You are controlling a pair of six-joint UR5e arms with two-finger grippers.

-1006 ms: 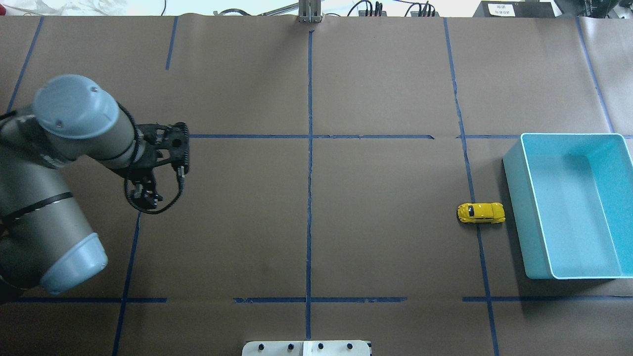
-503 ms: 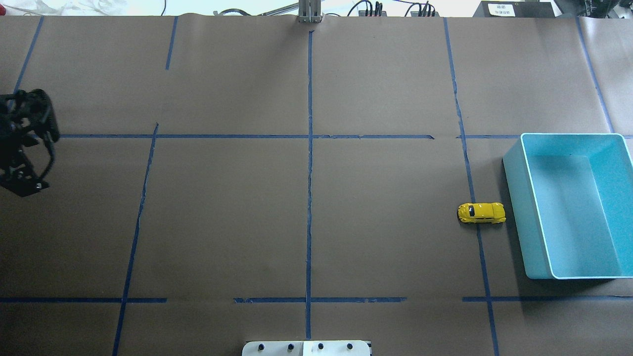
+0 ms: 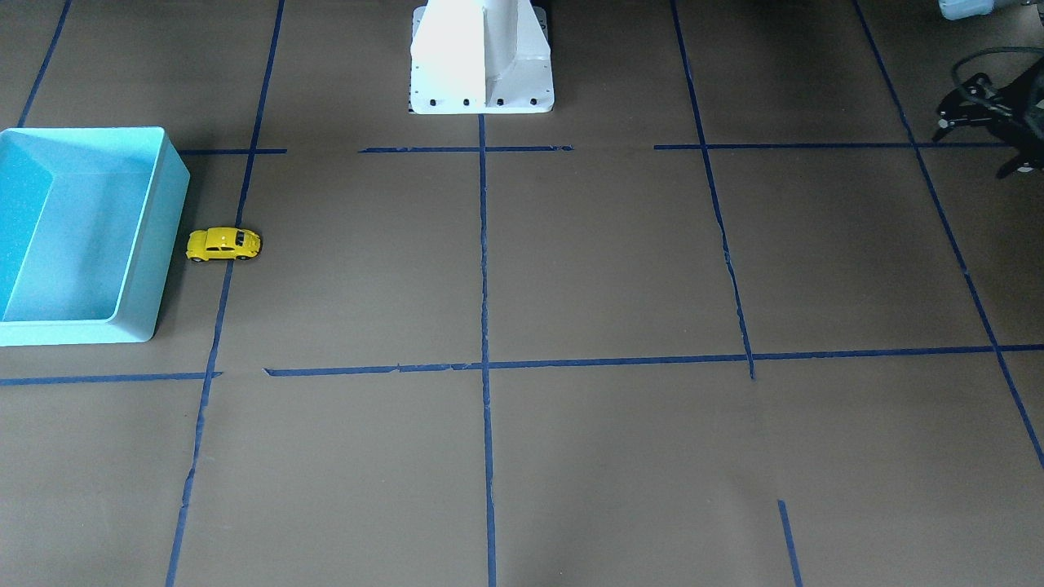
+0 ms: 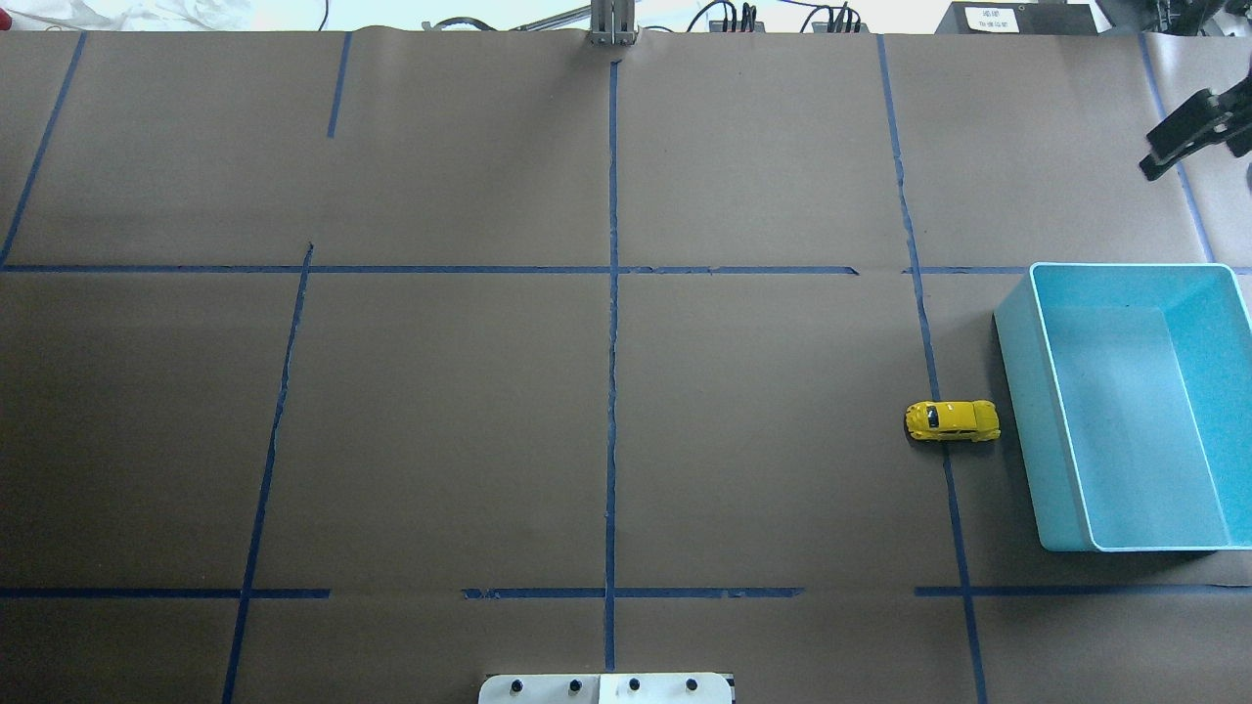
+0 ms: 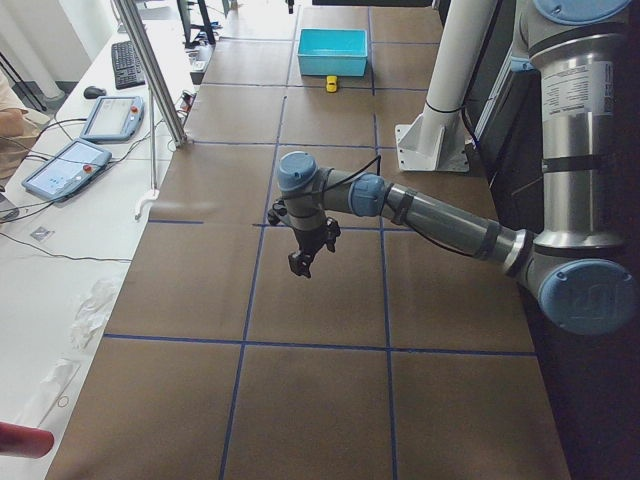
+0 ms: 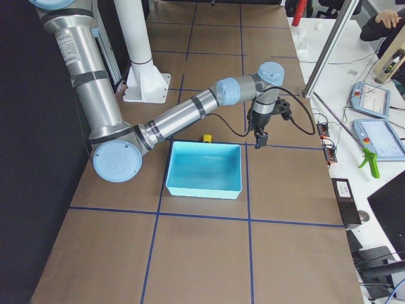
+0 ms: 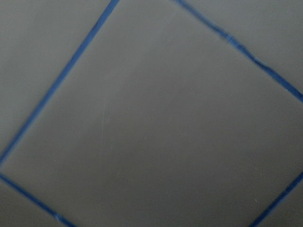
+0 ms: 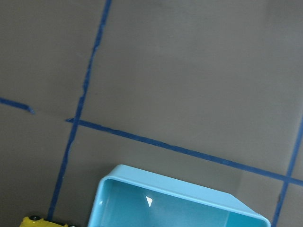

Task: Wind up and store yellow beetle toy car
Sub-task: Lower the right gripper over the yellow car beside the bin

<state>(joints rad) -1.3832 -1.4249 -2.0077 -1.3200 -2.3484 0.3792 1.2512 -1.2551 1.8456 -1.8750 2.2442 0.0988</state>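
Overhead exterior view: the yellow toy car [image 4: 952,420] stands on its wheels on the right part of the brown tabletop [image 4: 606,391]. It lies lengthwise left to right across a blue tape line [image 4: 937,391]. The car sits just beside the left wall of the turquoise bin [image 4: 1017,391], with a small gap between them, so it is outside the bin. Nothing touches the car.

The right tool [image 4: 1184,132] shows only as a dark piece at the far right edge, beyond the bin's far wall and well apart from the car. So little of it shows that I cannot tell whether it is wide or narrow. In the exterior right view it hangs pointing down over the tabletop past the bin's far rim. The right wrist camera looks down on bare tabletop, with a corner of the bin and the car's roof at its lower edge.

The left tool [image 5: 301,264] hangs above the left end of the tabletop, far from car and bin. In the front-facing view it is cut off by the edge, and I cannot tell how wide it stands. It holds nothing that can be seen. The left wrist camera shows only brown tabletop and blue tape.
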